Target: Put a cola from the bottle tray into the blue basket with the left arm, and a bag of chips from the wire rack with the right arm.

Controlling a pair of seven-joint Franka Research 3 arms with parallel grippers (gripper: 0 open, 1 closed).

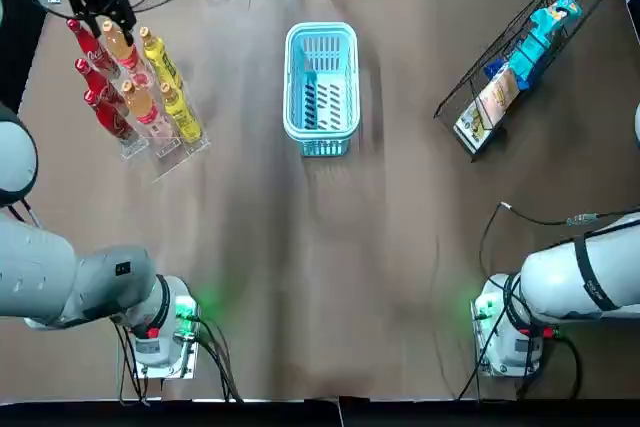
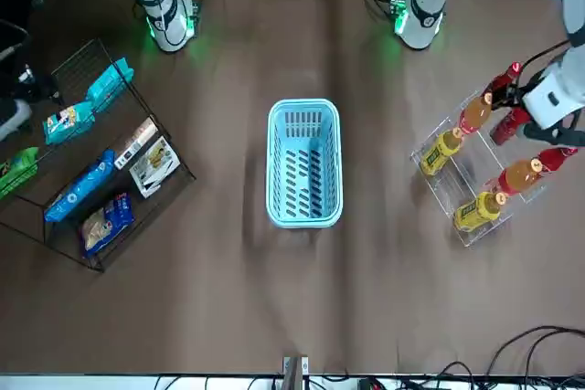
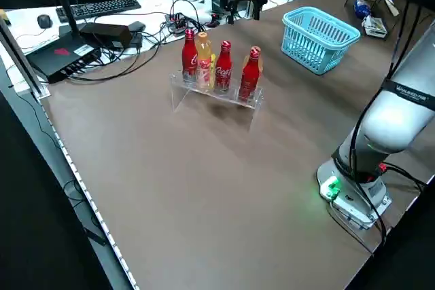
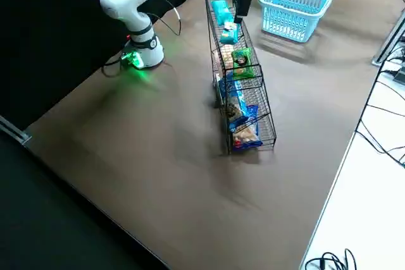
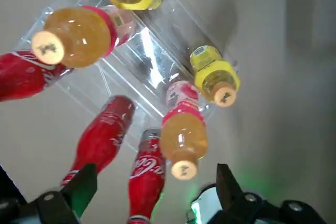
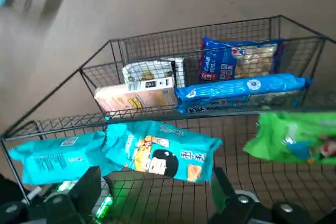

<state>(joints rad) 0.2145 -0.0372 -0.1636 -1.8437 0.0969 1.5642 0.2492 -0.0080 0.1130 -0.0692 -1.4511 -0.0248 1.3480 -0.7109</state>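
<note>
Colas (image 1: pixel 98 83) upright in tray (image 1: pixel 181 155), chips (image 1: pixel 547 24) racked

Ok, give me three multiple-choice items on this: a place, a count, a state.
1. The blue basket sits: A) between the bottle tray and the wire rack; B) on the tray; C) inside the rack.
2. Red colas in the tray: A) one; B) three; C) five.
3. The left gripper, above the colas, has its jaws: A) open; B) shut on a cola; C) shut on the tray.
1A: the top view shows it between them. 2B: three red bottles stand in one row. 3A: its fingers stand wide apart, gripping nothing. The right gripper hovers open over the rack.
</note>
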